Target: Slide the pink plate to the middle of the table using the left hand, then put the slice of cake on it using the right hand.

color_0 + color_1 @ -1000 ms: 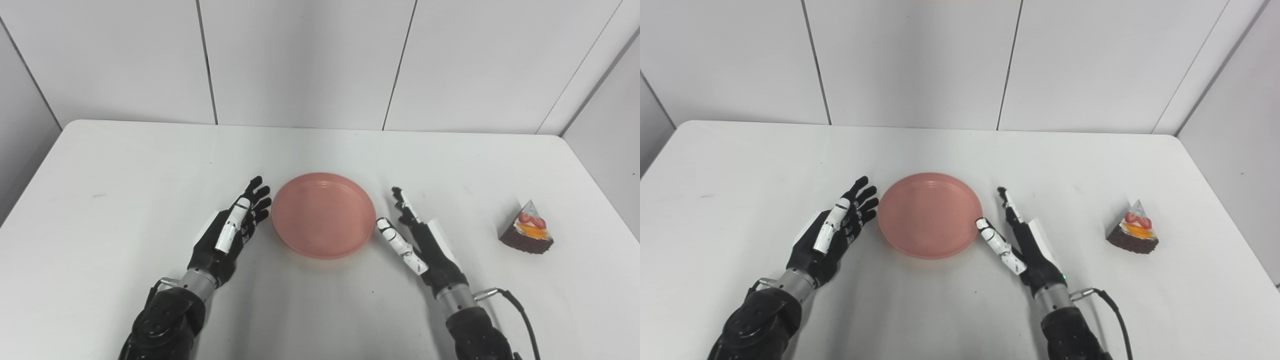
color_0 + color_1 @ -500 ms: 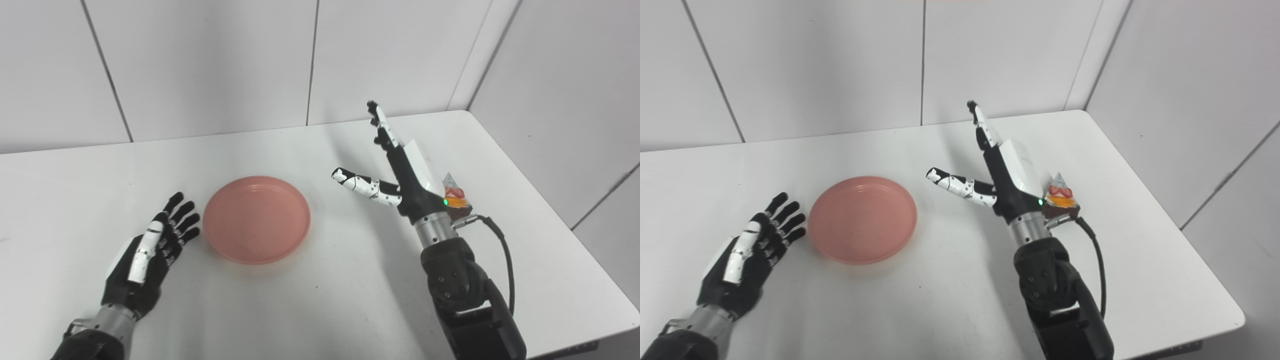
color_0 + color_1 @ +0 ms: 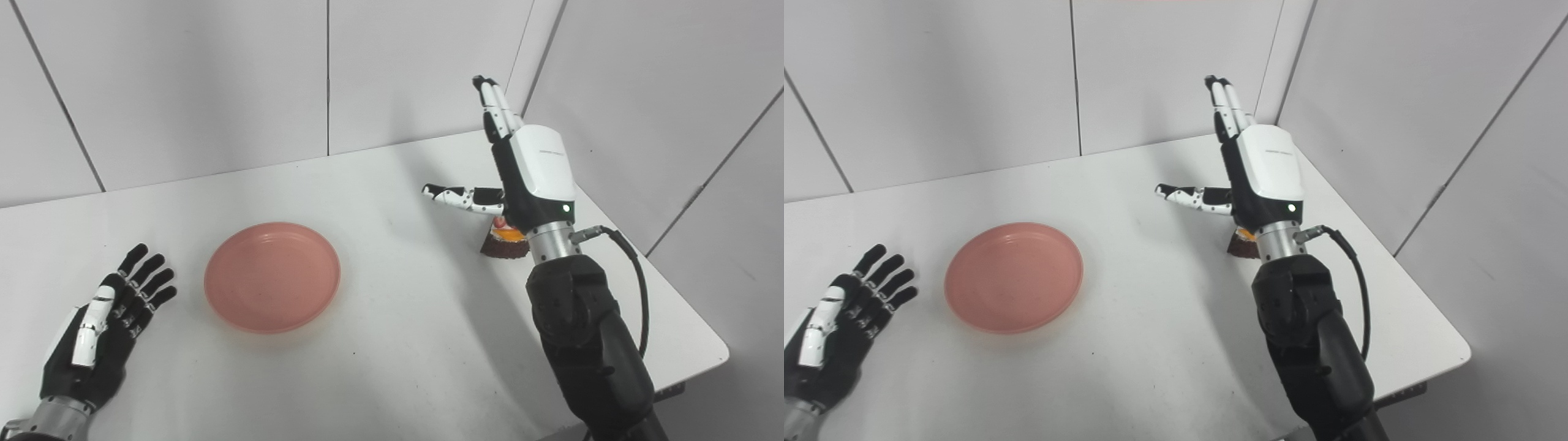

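The pink plate [image 3: 272, 277] lies mid-table. The cake slice [image 3: 505, 241] sits near the table's [image 3: 392, 343] right edge, partly hidden behind the raised right hand [image 3: 528, 177], fingers spread, empty. The left hand [image 3: 101, 334] rests released near the left edge.

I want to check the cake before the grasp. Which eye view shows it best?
The left eye view: the slice of cake shows its dark side and orange top below the right robot hand. In the right eye view only a sliver shows beside the wrist.
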Tool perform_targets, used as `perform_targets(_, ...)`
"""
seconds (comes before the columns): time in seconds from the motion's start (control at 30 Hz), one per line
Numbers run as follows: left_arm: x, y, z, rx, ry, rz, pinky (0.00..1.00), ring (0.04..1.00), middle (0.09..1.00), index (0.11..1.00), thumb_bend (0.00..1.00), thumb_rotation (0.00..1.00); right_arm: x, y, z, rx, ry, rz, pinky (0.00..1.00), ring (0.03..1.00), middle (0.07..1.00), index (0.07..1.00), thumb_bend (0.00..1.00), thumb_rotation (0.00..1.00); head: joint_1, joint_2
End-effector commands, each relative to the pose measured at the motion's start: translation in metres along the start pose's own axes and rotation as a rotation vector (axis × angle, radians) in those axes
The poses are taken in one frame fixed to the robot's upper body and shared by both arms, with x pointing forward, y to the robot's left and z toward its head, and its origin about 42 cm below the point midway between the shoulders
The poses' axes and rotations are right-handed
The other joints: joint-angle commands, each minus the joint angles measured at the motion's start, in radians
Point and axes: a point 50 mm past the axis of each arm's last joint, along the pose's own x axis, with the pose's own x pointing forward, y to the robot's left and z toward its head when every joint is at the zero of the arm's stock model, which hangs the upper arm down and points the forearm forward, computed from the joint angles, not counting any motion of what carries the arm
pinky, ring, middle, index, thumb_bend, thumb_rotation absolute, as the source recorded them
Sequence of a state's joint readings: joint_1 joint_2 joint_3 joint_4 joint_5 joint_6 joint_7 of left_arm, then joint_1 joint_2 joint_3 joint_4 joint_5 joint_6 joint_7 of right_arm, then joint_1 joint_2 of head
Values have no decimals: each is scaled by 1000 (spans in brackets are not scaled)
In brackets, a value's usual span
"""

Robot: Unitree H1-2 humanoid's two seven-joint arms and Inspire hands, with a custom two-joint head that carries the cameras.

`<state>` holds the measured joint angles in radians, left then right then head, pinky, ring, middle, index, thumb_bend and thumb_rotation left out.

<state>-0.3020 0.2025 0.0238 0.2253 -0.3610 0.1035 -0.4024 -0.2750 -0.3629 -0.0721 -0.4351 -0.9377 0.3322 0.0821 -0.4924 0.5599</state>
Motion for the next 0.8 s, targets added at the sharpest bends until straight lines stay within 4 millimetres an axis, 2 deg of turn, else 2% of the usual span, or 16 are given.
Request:
perform_targets(0.0, -31, 17, -47, -45, 204, 77, 879, 908, 932, 922, 469, 930, 4, -16, -3, -32, 59, -55, 619, 865, 981, 990, 940, 521, -6, 1)
perform_targets(0.07, -31, 20, -46, -50, 209, 80, 880, 910, 934, 922, 469, 936, 3, -16, -8, -56, 106, -41, 618, 851, 971, 981, 956, 554, -17, 0)
perform_targets(0.17, -32, 24, -46, -57, 210, 82, 877, 908, 932, 921, 467, 935, 1, -16, -16, -91, 167, -18, 675, 864, 957, 974, 963, 604, -29, 0)
perform_targets(0.37, -33, 32, -47, -63, 215, 88, 877, 907, 934, 923, 456, 942, -5, -13, -32, -112, 290, 22, 795, 921, 966, 981, 997, 618, -42, 4)
perform_targets(0.57, -33, 38, -48, -72, 222, 94, 865, 897, 930, 921, 445, 938, -7, -2, -54, -87, 385, 49, 782, 927, 975, 997, 1000, 656, -47, 8)
perform_targets(0.77, -34, 40, -48, -81, 220, 96, 862, 895, 929, 921, 435, 929, -5, 14, -56, -82, 416, 110, 788, 933, 979, 988, 1000, 675, -50, 14)
